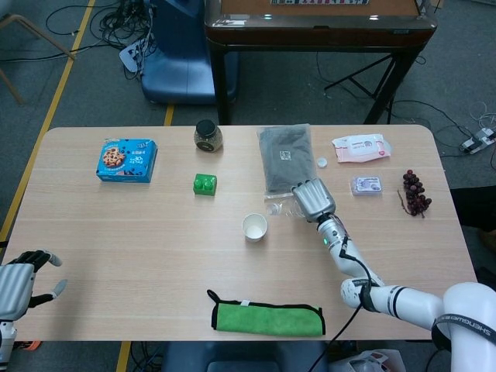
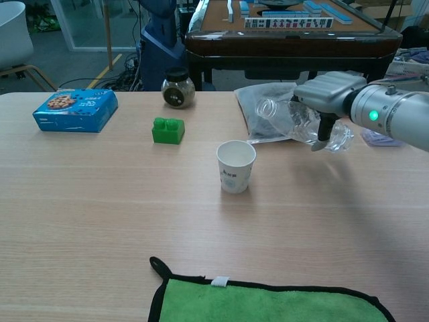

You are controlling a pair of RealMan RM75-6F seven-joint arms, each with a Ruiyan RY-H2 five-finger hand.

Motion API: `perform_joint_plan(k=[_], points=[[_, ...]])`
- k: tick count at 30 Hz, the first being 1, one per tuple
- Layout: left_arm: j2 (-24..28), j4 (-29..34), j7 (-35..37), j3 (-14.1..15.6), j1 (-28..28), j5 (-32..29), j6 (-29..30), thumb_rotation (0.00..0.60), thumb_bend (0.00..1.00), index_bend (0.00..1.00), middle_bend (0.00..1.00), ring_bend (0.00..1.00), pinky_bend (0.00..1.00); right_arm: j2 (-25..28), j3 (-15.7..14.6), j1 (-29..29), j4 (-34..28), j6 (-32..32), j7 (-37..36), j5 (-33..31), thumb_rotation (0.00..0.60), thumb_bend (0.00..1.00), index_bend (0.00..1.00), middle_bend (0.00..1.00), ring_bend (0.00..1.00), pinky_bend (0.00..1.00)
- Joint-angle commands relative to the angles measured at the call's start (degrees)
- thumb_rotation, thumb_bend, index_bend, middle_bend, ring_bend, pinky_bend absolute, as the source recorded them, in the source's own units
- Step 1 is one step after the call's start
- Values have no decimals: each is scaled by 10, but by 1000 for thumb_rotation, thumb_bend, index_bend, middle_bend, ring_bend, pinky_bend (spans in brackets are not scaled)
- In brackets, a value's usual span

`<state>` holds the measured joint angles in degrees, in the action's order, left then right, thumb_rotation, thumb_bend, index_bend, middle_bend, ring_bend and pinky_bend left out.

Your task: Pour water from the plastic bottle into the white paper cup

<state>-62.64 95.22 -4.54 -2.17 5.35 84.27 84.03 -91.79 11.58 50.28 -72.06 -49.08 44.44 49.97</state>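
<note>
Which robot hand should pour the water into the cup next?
The right hand, most likely. It holds the plastic bottle tipped over, mouth pointing toward the white paper cup. The left hand holds nothing, far off at the table's corner.

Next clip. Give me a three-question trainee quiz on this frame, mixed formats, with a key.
1. True or false: the plastic bottle stands upright on the table.
2. Which hand holds it? A) left hand B) right hand C) neither
3. Fill in: the bottle's open mouth points toward the white paper ____.

Key: 1 false, it is tipped nearly level in the air. 2 B; the left hand holds nothing. 3 cup.
</note>
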Motion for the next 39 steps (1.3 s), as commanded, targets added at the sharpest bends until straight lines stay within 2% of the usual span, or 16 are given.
perform_joint_plan(k=[1,12,26,34,39], points=[[1,1,2,0,0,0,0,600,199,475,420,353,526,-2,-9,21,-9,-8,49,-39,600,197,590,582,515,552],[4,5,6,0,-2,0,1,600,199,476,424,353,526,-21,-37,61,-6,-43,163,-79,600,197,590,582,515,553],[4,5,-6,2,-2,-5,-5,600,199,507,434,358,526,-19,-56,84,-1,-62,218,-87,600,203,593,584,517,552],[3,6,-12,1,-2,-2,-1,600,199,584,471,388,527,-25,-65,97,-1,-78,258,-89,600,227,597,589,523,559],[4,7,-13,2,-3,-3,-1,600,199,589,475,392,527,-31,-73,102,-1,-85,279,-87,600,228,597,590,523,559]])
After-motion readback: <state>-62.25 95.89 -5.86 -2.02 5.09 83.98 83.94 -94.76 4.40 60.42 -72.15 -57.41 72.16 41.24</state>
